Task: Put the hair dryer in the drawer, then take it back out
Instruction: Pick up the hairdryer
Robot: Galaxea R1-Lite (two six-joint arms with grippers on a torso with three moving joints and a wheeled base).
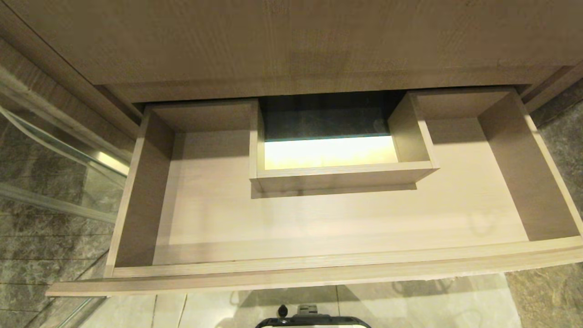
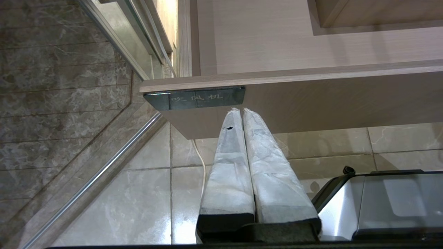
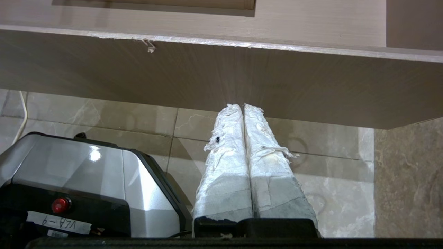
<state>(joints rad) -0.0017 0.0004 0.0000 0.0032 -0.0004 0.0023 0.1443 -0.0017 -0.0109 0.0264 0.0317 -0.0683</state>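
Note:
The drawer stands pulled out below the wood-grain panel, with a bare U-shaped floor around a boxed cut-out. The hair dryer is out of view. In the left wrist view my left gripper hangs below the drawer front, just under its dark label, with both taped fingers pressed together on nothing. In the right wrist view my right gripper is parked the same way beneath the drawer front, shut and empty. Neither arm shows in the head view.
My base sits on the pale floor tiles just before the drawer. A glass shower screen with a metal rail stands at the left, dark marble wall at the right. A thin white cable hangs by the drawer's left corner.

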